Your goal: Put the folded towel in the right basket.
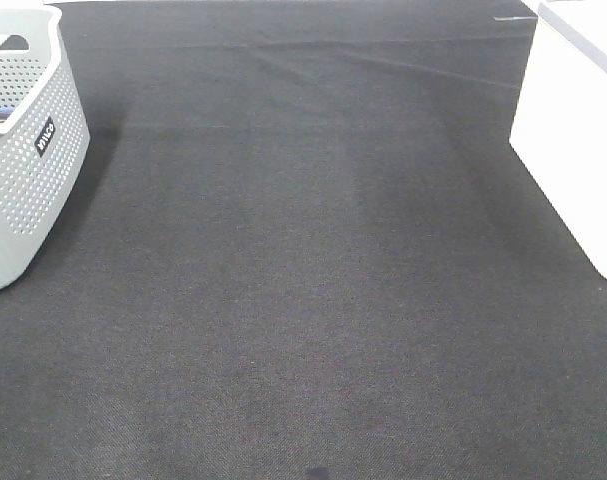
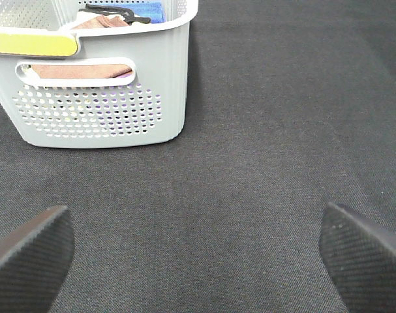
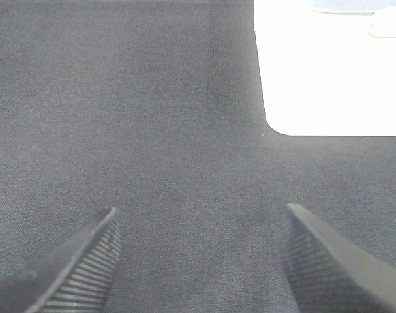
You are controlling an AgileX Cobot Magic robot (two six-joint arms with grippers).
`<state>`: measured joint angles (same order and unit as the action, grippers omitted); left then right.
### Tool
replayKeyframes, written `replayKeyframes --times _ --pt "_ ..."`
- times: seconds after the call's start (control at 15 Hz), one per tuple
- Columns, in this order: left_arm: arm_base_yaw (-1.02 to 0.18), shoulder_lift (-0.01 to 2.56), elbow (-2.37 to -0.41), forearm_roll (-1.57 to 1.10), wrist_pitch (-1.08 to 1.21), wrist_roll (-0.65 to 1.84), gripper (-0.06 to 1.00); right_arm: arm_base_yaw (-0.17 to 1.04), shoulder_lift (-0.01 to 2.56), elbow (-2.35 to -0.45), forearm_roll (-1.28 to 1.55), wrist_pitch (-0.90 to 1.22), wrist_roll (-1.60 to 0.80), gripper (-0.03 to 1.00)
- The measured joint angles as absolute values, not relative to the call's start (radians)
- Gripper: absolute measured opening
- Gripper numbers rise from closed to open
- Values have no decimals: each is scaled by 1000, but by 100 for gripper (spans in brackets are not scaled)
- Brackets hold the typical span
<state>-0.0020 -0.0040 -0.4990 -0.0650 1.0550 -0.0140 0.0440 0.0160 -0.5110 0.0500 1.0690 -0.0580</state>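
The right basket [image 1: 573, 150] is white and stands at the right edge of the exterior view; it also shows in the right wrist view [image 3: 328, 72]. A grey perforated basket [image 1: 28, 170] stands at the left. In the left wrist view this basket [image 2: 100, 98] holds folded towels, a pinkish-brown one [image 2: 80, 68] and a blue one [image 2: 145, 12]. My left gripper [image 2: 198, 254] is open and empty over the dark cloth, short of the grey basket. My right gripper [image 3: 204, 261] is open and empty, short of the white basket. Neither gripper shows in the exterior view.
A dark grey cloth [image 1: 303, 280] covers the table between the two baskets. A black hanger-like item [image 2: 113, 13] lies on the towels in the grey basket. A yellow strip [image 2: 31, 44] lies along that basket's rim.
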Motion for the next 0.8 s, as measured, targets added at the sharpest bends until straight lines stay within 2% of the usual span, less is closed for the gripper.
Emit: replayKeyframes --times 0.8 --pt "-2 -4 -499 -65 1055 -14 97 44 -7 -511 51 1068 -58 66"
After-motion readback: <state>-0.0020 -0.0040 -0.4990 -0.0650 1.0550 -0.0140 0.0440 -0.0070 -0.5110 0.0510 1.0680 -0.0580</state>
